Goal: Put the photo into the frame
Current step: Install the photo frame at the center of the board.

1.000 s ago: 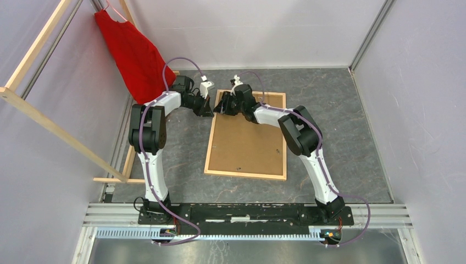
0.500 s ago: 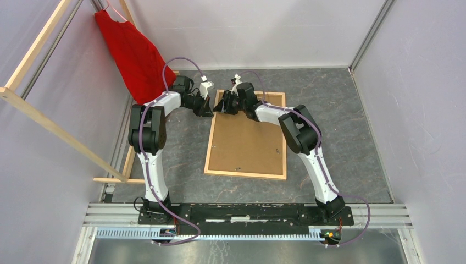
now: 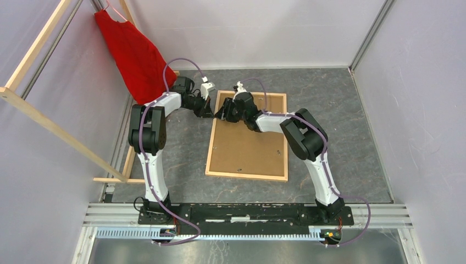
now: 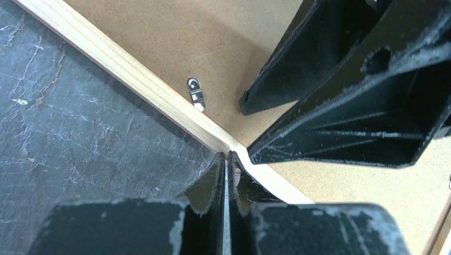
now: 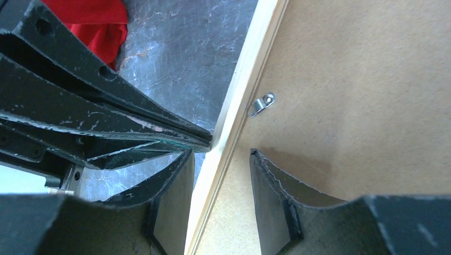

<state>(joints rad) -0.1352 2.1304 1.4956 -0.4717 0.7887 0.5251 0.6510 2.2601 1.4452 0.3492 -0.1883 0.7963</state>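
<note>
Rack (image 3: 55, 129): light-wood bars slanting along the left wall, well apart from the frame.
Cloth (image 3: 134, 55): red, hanging in the far left corner behind the left arm.
Table (image 3: 329, 110): dark grey and veined; it bears the frame.
Left gripper (image 4: 227, 156): clenched, the fingers pressed flat together with nothing discernible between them. The tips meet the outer edge of the frame's left rail near its far corner.
Frame (image 3: 247, 175): thin light wood, lying flat on the table between the two arms, back side up, with its long sides running away from the bases.
Board (image 3: 247, 146): brown; it fills the frame's opening.
Clip (image 4: 195, 94): small metal tab on the board, just beside the left rail and near both grippers.
Right gripper (image 5: 220, 153): released. The fingers are spread astride the left rail, one over the table and one over the board, directly facing the left gripper's tips.
</note>
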